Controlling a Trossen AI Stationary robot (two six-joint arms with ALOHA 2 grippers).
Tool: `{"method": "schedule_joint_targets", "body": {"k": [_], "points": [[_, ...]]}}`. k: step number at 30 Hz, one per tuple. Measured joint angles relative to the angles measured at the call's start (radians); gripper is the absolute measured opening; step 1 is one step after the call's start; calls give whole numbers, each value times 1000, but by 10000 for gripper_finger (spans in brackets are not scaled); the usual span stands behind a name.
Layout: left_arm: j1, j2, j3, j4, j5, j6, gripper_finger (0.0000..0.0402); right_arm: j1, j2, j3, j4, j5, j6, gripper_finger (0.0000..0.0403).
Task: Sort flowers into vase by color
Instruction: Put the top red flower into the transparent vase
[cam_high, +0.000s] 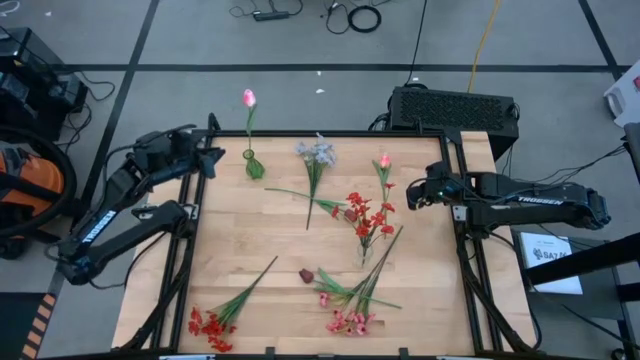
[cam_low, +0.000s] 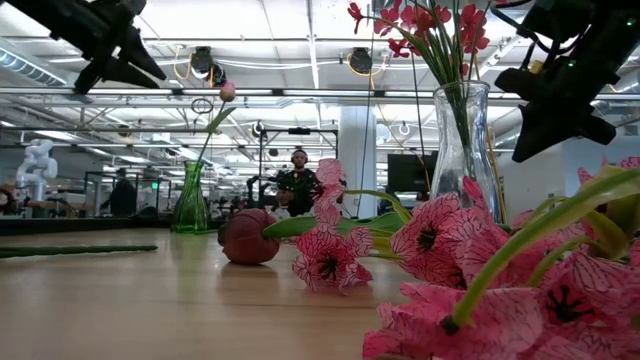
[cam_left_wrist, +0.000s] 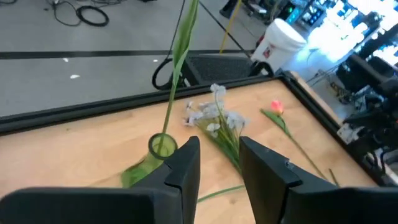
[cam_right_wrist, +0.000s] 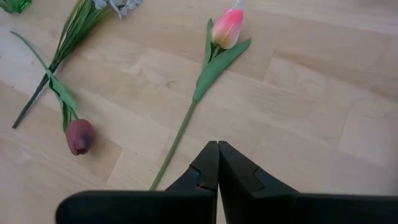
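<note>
A green vase (cam_high: 254, 166) stands at the far left of the table and holds one pink tulip (cam_high: 249, 98) upright. My left gripper (cam_high: 214, 158) hovers open just left of it, and the left wrist view shows the vase (cam_left_wrist: 162, 146) beyond its fingertips (cam_left_wrist: 217, 163). A clear vase (cam_low: 465, 140) holds a red spray (cam_high: 366, 218). Flat on the wood lie pale blue-white flowers (cam_high: 317, 154), a pink tulip (cam_right_wrist: 226, 28), two maroon tulips (cam_high: 306, 275) (cam_right_wrist: 79, 136), a pink spray (cam_high: 346, 320) and a red spray (cam_high: 208, 325). My right gripper (cam_right_wrist: 217, 160) is shut just right of the lying pink tulip's stem.
The table has a raised black frame (cam_high: 455, 150) along its edges. A black box (cam_high: 452, 108) stands beyond the far right corner. Bare wood (cam_high: 230, 240) lies left of centre, between the green vase and the red spray at the near edge.
</note>
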Motion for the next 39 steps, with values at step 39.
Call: {"method": "schedule_joint_targets", "body": {"k": [39], "points": [[-699, 856, 176, 304, -278, 187, 108, 1, 0, 0, -1, -57, -23, 0]]}}
